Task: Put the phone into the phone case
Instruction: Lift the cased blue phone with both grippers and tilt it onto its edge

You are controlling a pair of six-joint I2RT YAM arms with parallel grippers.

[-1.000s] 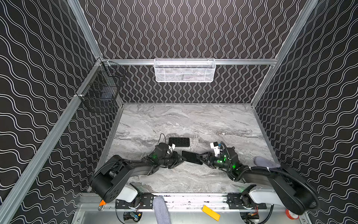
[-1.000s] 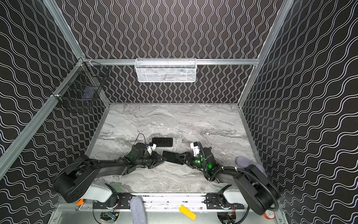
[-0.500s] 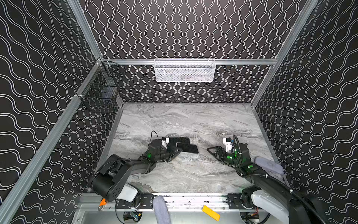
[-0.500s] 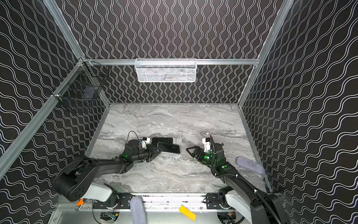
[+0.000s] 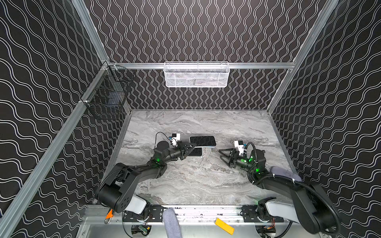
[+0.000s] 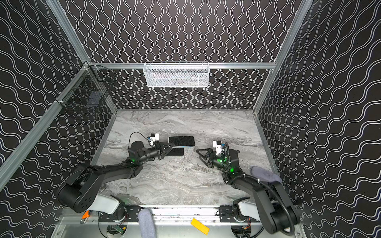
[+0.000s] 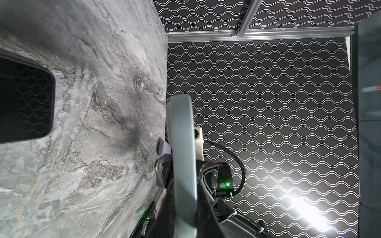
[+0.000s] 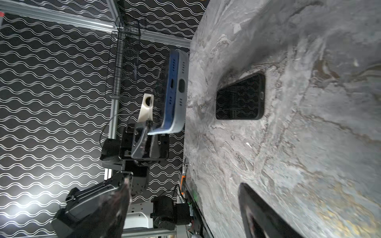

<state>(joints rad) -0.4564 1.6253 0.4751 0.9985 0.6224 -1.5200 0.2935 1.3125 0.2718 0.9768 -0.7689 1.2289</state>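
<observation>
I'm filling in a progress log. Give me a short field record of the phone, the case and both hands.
phone: pinched at one end by the left hand, held above the table
case: flat on the table, not touching the phone
left hand: shut on the phone
right hand: open, empty, apart from the phone
status: phone not yet in case

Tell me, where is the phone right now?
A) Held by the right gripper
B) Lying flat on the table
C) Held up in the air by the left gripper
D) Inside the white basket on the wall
C: the left gripper is shut on one end of the phone, which is lifted off the table, while the right gripper stands open and empty.
</observation>
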